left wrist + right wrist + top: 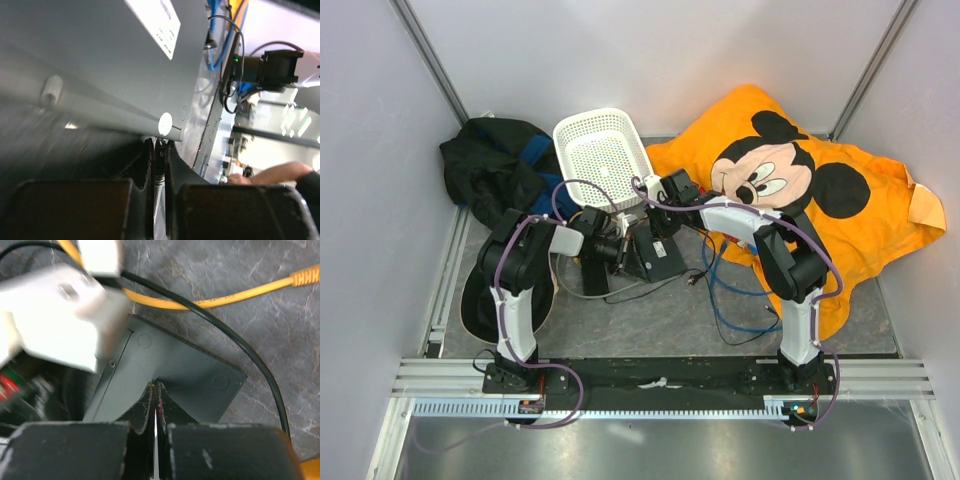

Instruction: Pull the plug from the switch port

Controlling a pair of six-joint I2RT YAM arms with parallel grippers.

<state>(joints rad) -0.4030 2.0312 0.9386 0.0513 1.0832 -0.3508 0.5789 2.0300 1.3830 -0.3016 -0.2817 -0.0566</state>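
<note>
Blue cable (730,300): it lies in loose loops on the table (650,320), near and to the right of the switch. It looks slack, so nothing is pulling on it.
Left gripper (159,150): it reaches in from the left. The fingers are clenched to a thin slit, with the tips touching the switch's edge just under a pale round pad. I cannot tell whether anything thin is pinched in the slit.
Switch (655,258): a flat black box in the middle of the table, between the two grippers and in front of the basket.
Likely reason: with both arms on the one box, I judge that one is meant to brace it while the other draws the plug out.
Port and plug: no view shows them plainly. I cannot tell which cable is seated, or whether one is.
Right gripper (155,392): it comes in from the far right. The fingers are pressed together, with the tips on the switch's face near a corner. No plug or cable shows between them.
Other cables: a yellow cable (225,295) and a black cable (245,355) run on the table just beside the switch's corner. Neither is gripped.
Label (156,22): a white sticker on the switch's flat face. Its print is too small and blurred to read, and no brand can be made out.
Basket (603,155): a white perforated basket, just beyond the switch.
Cushion (840,200): orange, at the far right, with a Mickey Mouse face and no writing.
Black cloth (490,165): a heap at the far left, well apart from the switch.
</note>
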